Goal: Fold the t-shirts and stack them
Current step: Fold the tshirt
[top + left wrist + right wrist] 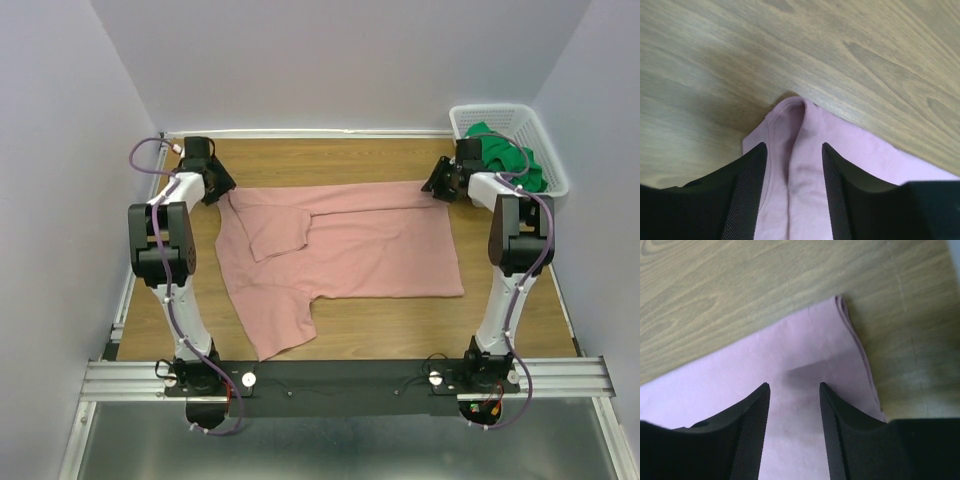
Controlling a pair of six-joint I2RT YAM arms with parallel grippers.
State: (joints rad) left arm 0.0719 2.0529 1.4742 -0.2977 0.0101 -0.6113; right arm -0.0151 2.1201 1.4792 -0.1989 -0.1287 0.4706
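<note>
**A:** From above, where's the pink t-shirt (370,250)?

**B:** Flat on the table (400,335), long axis left to right, one sleeve folded in. The left gripper (215,186) sits at its far-left corner and the right gripper (441,182) at its far-right corner, so each arm is nearest its own end. The green t-shirt (510,160) lies in the white basket (500,112), just beyond the right gripper.

**A:** Left wrist?

**B:** Fingers (747,190) parted, with a raised ridge of pink cloth between them. It's not pinched, as far as I can tell.

**A:** Right wrist?

**B:** Fingers (752,430) less widely parted over the flat hemmed corner (852,325). I judge nothing blocks a pull toward the near edge.
</note>
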